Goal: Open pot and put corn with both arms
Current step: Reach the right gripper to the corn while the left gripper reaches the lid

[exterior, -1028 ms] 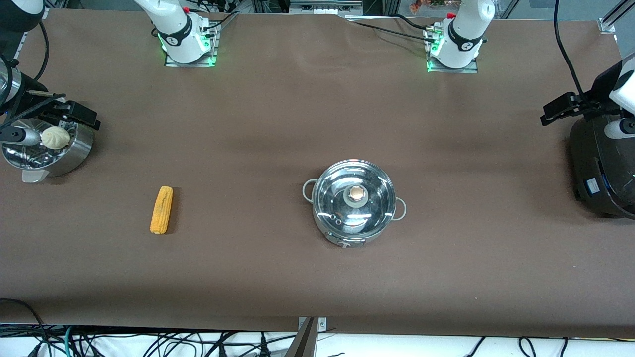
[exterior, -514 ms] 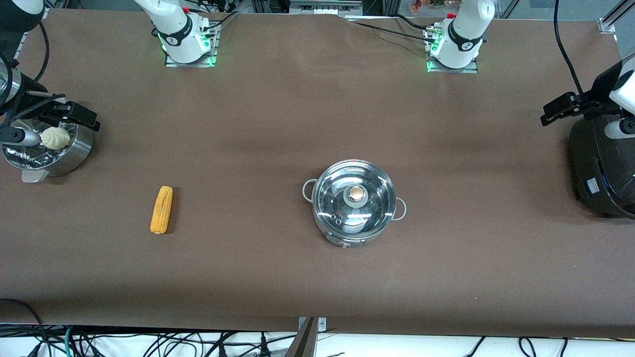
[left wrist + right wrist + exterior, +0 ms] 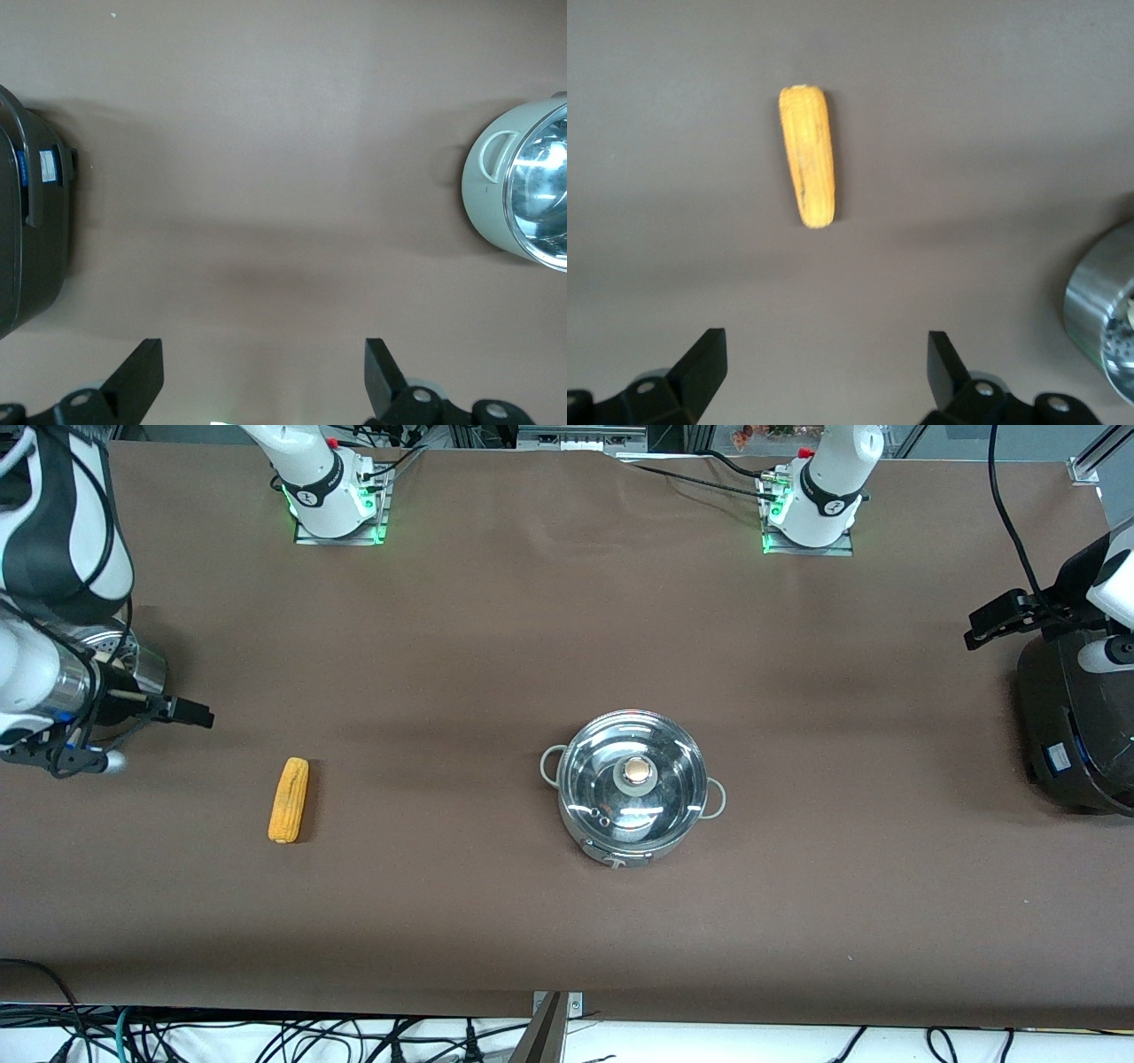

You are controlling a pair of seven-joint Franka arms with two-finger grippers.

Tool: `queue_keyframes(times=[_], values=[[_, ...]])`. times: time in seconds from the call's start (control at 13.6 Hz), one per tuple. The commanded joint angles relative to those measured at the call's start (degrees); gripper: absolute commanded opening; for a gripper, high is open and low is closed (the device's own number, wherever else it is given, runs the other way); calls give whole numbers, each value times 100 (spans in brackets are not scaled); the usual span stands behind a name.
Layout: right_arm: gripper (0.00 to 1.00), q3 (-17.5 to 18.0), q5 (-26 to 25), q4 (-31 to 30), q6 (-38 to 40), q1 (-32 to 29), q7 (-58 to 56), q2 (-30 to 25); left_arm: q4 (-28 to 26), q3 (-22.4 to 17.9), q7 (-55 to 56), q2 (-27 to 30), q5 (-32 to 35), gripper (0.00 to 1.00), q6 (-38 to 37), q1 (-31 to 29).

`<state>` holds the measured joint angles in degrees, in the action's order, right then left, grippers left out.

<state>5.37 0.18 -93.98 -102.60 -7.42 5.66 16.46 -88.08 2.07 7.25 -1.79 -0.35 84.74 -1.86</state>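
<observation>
My right claw (image 3: pixel 819 376) wide open, empty, up over bench (image 3: pixel 496 629) at right arm's end, near corn. One corn (image 3: pixel 289 800): yellow-orange cob, lying flat. One pot (image 3: pixel 633 786): shiny steel, glass lid on, mid-bench. My left claw (image 3: pixel 264 381) wide open, empty, over bench beside black cooker (image 3: pixel 1076 726).

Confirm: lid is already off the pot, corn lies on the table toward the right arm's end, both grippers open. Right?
Not quite. The glass lid is on the pot; its knob is centered in the front view. The rest holds: corn lies on the table toward the right arm's end, left gripper and right gripper are open.
</observation>
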Motion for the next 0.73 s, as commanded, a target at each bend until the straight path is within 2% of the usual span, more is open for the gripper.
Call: queue_keyframes(times=[0.0,0.22,0.44,0.66], values=[[100,52,-79,116,-522,-5,-143,540,142,13,-145,-154,44,100,33,46],[100,70,-62,-6,-1629,100,-126,1253,28,127,-154,-374,36,100,-10,134],[100,70,-71,-366,-2446,153,-135,1456,54,268,-49,-436,-61,100,25,195],[100,70,-89,-823,-3396,223,-153,1544,124,635,284,-708,-262,99,234,397]])
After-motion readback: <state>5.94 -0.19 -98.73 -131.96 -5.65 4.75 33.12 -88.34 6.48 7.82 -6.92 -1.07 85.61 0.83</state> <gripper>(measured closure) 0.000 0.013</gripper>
